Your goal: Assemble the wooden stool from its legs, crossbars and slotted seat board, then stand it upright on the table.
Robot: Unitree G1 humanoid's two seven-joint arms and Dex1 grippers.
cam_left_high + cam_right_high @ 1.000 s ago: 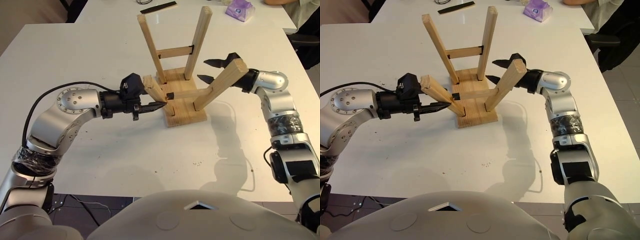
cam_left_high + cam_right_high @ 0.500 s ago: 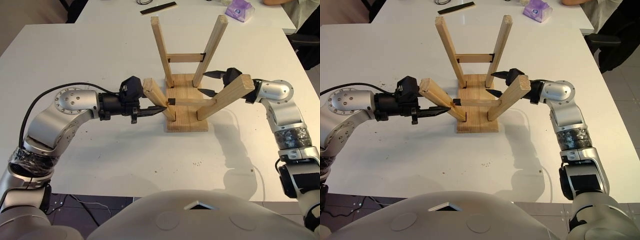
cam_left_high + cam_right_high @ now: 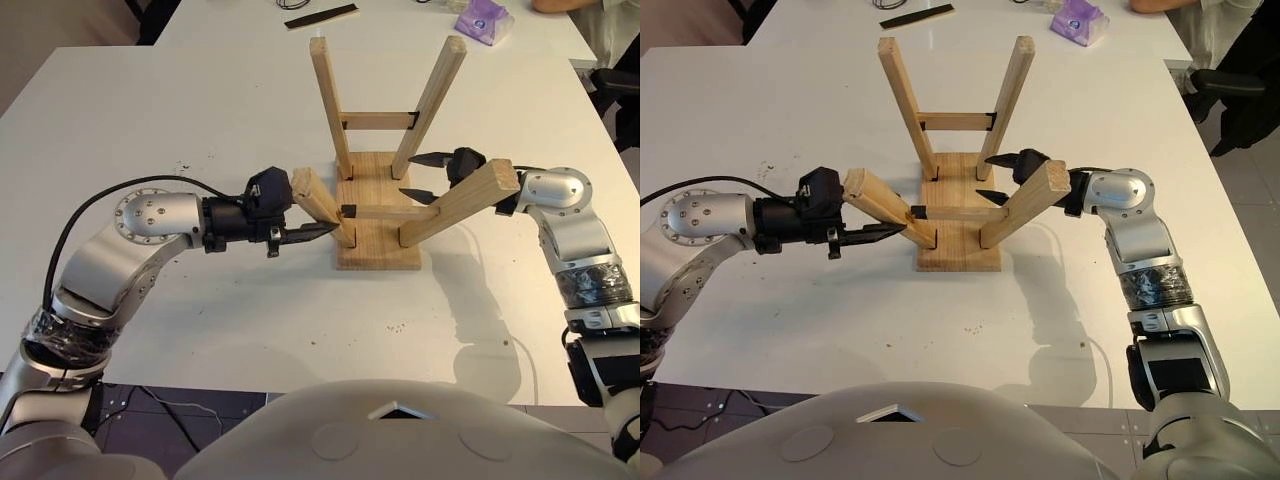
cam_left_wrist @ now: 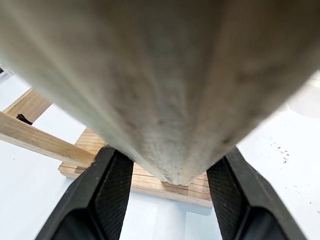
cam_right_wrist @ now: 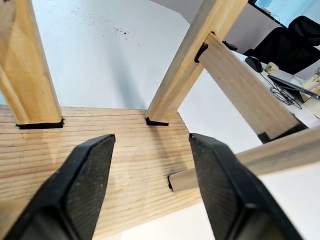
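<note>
flanking the upturned stool (image 3: 378, 250), left claw (image 3: 316, 224) grips a leg (image 3: 316, 196), right claw (image 3: 408, 176) gapes.

Your seat board (image 3: 378, 255) lies mid-way on the bench (image 3: 200, 120); left tool (image 3: 312, 232) is at its near-left leg (image 3: 320, 198), right tool (image 3: 422, 176) just behind the near-right leg (image 3: 462, 200).

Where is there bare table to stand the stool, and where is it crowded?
Bare table lies between the seat board and the near edge, and at the far-left corner. Crowded around the stool's legs and by the black strip and purple pack at the far edge.
</note>
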